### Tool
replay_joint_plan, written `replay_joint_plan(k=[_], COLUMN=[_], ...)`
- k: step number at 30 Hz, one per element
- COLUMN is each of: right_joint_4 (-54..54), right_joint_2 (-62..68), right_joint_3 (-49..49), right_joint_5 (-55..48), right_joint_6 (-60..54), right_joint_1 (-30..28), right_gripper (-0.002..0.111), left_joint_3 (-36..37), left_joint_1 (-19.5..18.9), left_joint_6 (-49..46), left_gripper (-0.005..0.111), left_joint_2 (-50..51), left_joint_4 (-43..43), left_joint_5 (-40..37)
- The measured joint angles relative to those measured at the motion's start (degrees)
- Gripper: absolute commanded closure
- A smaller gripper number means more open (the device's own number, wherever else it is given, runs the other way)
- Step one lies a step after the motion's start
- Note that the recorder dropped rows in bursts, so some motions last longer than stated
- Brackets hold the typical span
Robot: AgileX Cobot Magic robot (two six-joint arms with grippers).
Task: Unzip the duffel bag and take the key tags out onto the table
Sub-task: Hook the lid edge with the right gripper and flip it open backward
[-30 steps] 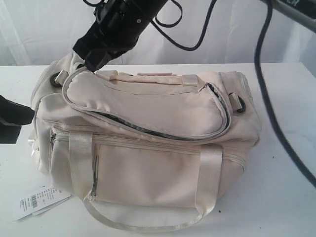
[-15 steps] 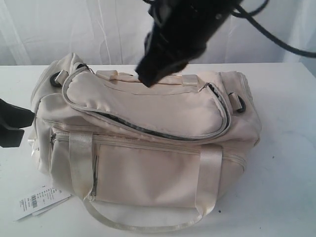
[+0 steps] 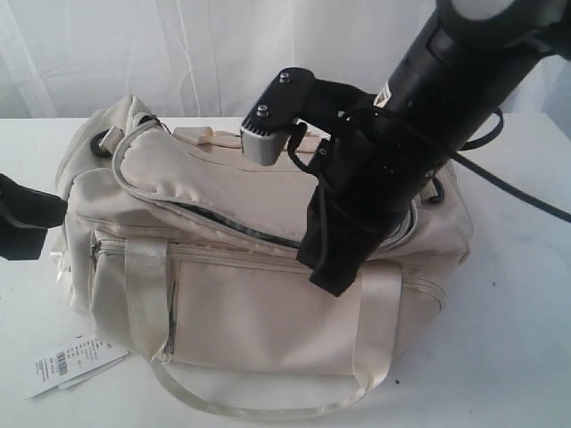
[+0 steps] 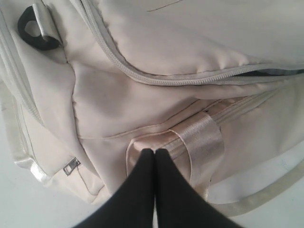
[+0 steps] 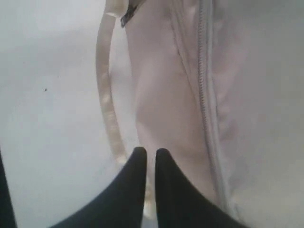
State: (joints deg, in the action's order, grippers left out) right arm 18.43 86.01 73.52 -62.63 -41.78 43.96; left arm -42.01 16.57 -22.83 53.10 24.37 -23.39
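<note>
The cream duffel bag (image 3: 250, 308) lies on the white table (image 3: 522, 357). Its top zipper gapes along the front of the lid, showing a dark slit (image 3: 223, 223) of lining. No key tags are in sight. My right gripper (image 3: 332, 281) hangs low over the bag's front right, by the right handle strap. In the right wrist view its fingers (image 5: 151, 152) stand almost together with nothing between them, above the bag (image 5: 237, 95) and its loose handle (image 5: 107, 104). My left gripper (image 3: 53, 212) is shut and empty, its tips (image 4: 154, 151) in the air, clear of the bag's (image 4: 142, 95) left end.
A white paper barcode tag (image 3: 71, 361) lies on the table at the bag's front left corner. A black strap ring (image 4: 35, 33) sits on the bag's end. The right arm's black cables trail off to the right. A white curtain hangs behind.
The right arm has swung from the bag's far left corner across the top and down to the front right. The left gripper and the bag have stayed put.
</note>
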Motion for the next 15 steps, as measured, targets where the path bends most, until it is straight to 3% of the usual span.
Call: replay_joint_plan(k=[3, 5, 11, 15], right_joint_4=[0.00, 0.12, 9.13, 12.06], right_joint_2=[0.15, 0.15, 1.66, 4.71], right_joint_3=[0.00, 0.00, 0.00, 0.00], right_joint_5=[4.88, 7.54, 10.13, 10.93], right_joint_6=[-1.08, -2.32, -25.15, -29.18], right_joint_1=[0.00, 0.00, 0.00, 0.00], right_gripper=[0.067, 0.059, 0.058, 0.060], left_joint_3=[0.00, 0.00, 0.00, 0.00], left_joint_1=[0.00, 0.00, 0.00, 0.00], left_joint_6=[0.00, 0.00, 0.00, 0.00], left_gripper=[0.107, 0.107, 0.107, 0.107], left_joint_2=[0.00, 0.00, 0.00, 0.00], left_joint_4=[0.11, 1.05, 3.79, 4.71], left_joint_5=[0.00, 0.00, -0.10, -0.71])
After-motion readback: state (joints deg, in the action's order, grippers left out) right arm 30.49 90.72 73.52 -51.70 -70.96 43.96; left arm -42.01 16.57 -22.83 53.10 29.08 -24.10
